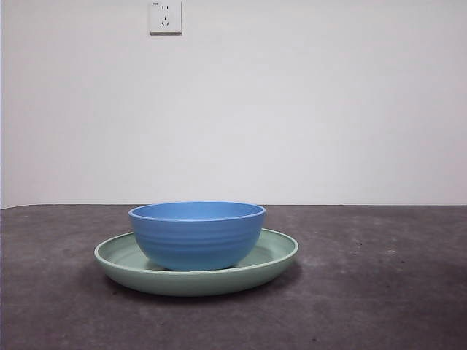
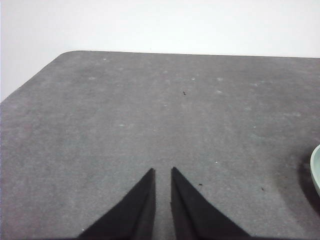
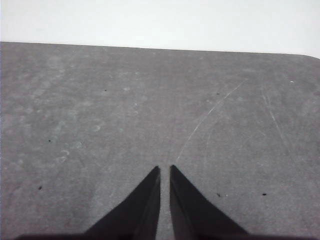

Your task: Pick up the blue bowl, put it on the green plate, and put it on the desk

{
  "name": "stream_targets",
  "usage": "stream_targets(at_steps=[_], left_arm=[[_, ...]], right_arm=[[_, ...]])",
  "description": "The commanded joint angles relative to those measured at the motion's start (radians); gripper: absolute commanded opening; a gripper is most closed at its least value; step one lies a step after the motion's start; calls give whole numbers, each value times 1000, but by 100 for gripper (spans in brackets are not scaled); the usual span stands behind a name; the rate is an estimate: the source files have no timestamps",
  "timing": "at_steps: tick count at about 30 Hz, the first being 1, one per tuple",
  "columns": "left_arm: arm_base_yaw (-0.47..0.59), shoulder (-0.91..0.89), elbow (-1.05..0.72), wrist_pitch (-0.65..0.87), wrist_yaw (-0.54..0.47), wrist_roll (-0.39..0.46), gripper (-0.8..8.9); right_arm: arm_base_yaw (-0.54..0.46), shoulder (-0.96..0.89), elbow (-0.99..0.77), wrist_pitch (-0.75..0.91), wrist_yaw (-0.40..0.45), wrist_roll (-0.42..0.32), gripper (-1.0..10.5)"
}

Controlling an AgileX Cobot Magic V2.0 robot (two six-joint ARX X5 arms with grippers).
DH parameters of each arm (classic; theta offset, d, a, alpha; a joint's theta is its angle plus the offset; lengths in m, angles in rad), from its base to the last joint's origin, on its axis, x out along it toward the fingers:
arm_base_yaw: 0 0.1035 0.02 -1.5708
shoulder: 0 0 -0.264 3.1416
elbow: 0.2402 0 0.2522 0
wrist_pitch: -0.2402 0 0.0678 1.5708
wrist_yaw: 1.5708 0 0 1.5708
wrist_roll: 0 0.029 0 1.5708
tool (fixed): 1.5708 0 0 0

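Observation:
The blue bowl (image 1: 197,235) stands upright in the middle of the green plate (image 1: 273,257), which lies on the desk (image 1: 379,292) in the front view. No gripper shows in the front view. My left gripper (image 2: 163,172) is shut and empty above bare desk; a sliver of the green plate (image 2: 316,167) shows at the edge of the left wrist view. My right gripper (image 3: 164,169) is shut and empty above bare desk (image 3: 100,125), with neither bowl nor plate in its view.
A white wall with a power socket (image 1: 165,16) stands behind the desk. The desk's far edge and a rounded corner (image 2: 70,54) show in the left wrist view. Faint scratches (image 3: 210,117) mark the desk.

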Motion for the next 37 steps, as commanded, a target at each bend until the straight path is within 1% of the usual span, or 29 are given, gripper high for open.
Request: stream_targets(at_steps=[1, 37], left_arm=[[2, -1, -21, -9, -4, -3, 51], [2, -1, -21, -9, -4, -3, 51]], right_arm=[[3, -2, -5, 5, 3, 17, 27], [3, -2, -5, 14, 4, 17, 27]])
